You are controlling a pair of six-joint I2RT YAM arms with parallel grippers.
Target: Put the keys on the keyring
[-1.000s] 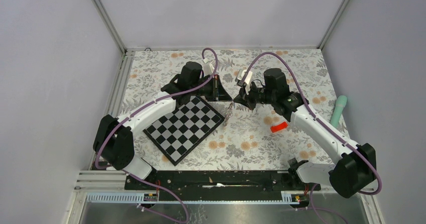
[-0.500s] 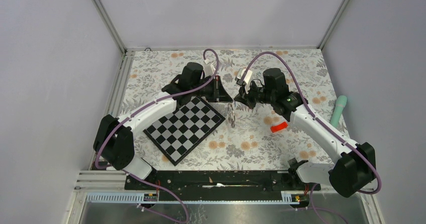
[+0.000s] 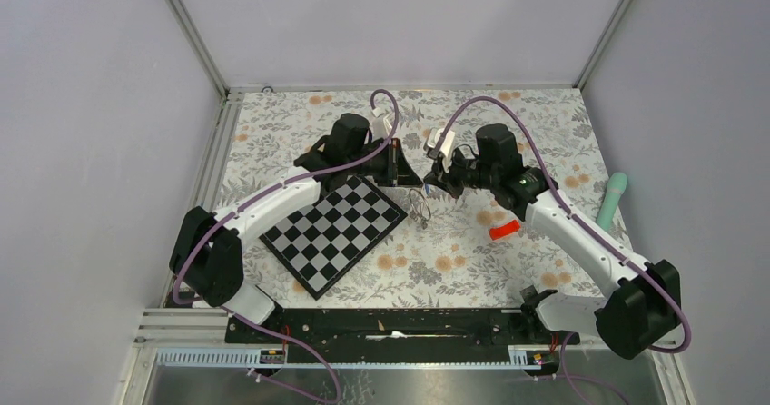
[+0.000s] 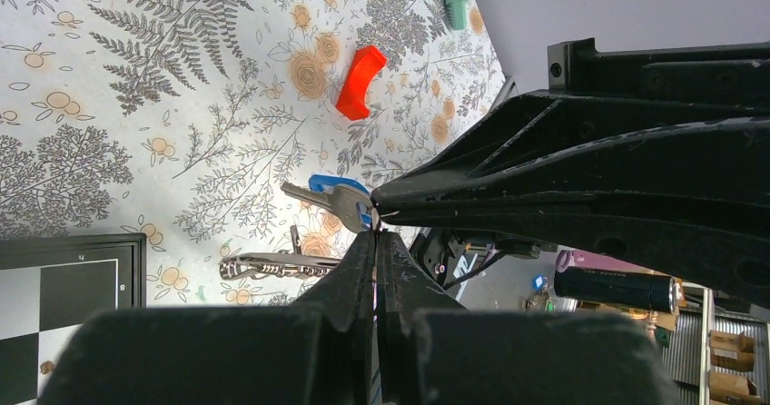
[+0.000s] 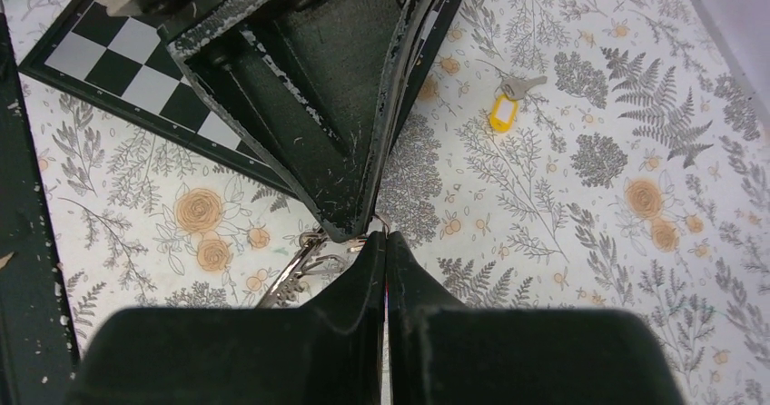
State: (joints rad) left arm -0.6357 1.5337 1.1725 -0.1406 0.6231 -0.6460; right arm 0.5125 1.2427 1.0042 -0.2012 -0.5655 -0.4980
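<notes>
My left gripper [image 3: 406,180] and right gripper [image 3: 427,184] meet tip to tip just past the chessboard's far corner, and both are shut. In the left wrist view the left gripper [image 4: 377,232] pinches the thin metal ring beside the head of the blue-capped silver key [image 4: 338,202]. In the right wrist view the right gripper [image 5: 382,238] grips a thin arc of the silver keyring [image 5: 381,222], most of it hidden. A long silver metal clip [image 3: 419,207] hangs from the held things and also shows in the right wrist view [image 5: 295,269]. The yellow-headed key [image 5: 505,110] lies apart on the cloth.
The chessboard [image 3: 331,232] lies tilted on the floral cloth under the left arm. A red curved piece [image 3: 504,231] lies right of the grippers. A teal handle [image 3: 613,198] lies at the table's right edge.
The silver clip under the gripper tips has swung down and right, then settled. Both grippers stay shut and have hardly moved.
</notes>
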